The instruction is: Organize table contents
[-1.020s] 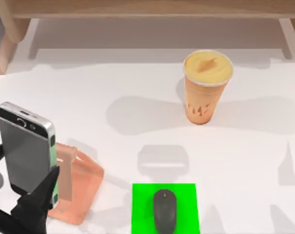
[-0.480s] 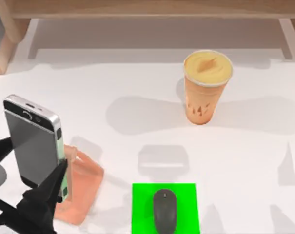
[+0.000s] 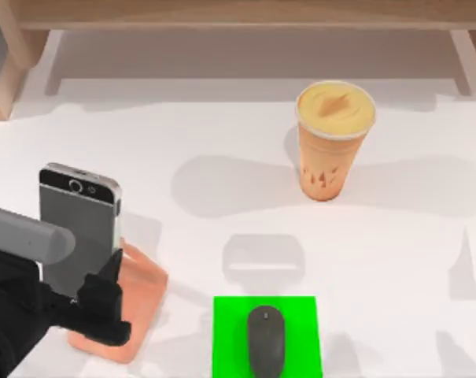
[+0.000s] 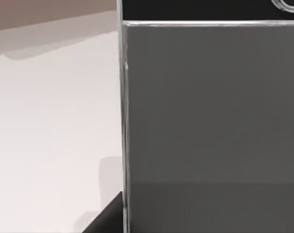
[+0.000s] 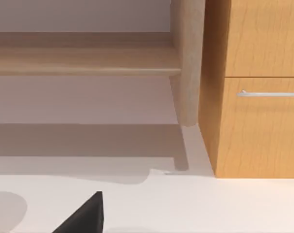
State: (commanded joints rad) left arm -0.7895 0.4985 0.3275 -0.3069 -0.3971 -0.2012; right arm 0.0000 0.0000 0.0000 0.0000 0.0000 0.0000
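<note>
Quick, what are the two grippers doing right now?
Left gripper: closed on the smartphone, above the phone stand.
Right gripper: empty, away from the objects.

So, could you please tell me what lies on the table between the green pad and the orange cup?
Nothing: in the top view the stretch of table between the green pad and the orange cup is bare apart from shadows.

Left end effector [image 3: 84, 295] grips the smartphone [image 3: 79, 228] upright over the pink stand [image 3: 131, 303]; mouse [image 3: 266, 340] on green pad [image 3: 267, 315] — cup [image 3: 332, 142] behind.
</note>
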